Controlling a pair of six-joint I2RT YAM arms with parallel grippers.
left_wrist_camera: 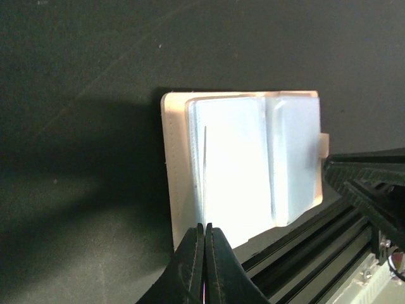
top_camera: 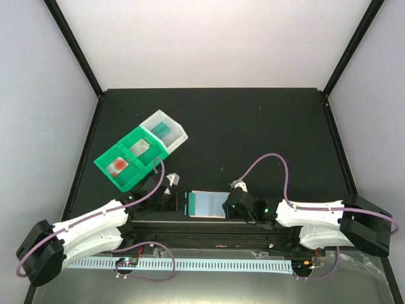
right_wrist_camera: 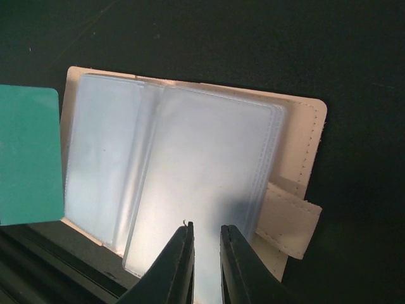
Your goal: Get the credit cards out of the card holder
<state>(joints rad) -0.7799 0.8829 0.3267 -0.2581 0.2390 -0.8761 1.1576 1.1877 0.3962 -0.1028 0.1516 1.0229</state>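
The card holder point(top_camera: 209, 204) lies open on the black table between my two grippers, peach rim around pale blue sleeves point(left_wrist_camera: 253, 164) point(right_wrist_camera: 190, 164). My left gripper point(top_camera: 179, 201) point(left_wrist_camera: 204, 227) is shut on a teal credit card point(right_wrist_camera: 28, 155) at the holder's left edge. That card shows edge-on as a thin line point(left_wrist_camera: 204, 171) in the left wrist view. My right gripper point(top_camera: 229, 204) point(right_wrist_camera: 206, 228) hovers over the right sleeve with a narrow gap between its fingers and nothing in it. Three more cards, one red-blotched point(top_camera: 118, 166), one pale point(top_camera: 140, 147) and one teal point(top_camera: 161, 128), lie in the bins.
A green bin point(top_camera: 107, 166) and a white bin point(top_camera: 180, 133) stand at the back left of the holder. A dark rail point(top_camera: 209, 225) runs just in front of the holder. The holder's strap tab point(right_wrist_camera: 288, 218) sticks out on its right side.
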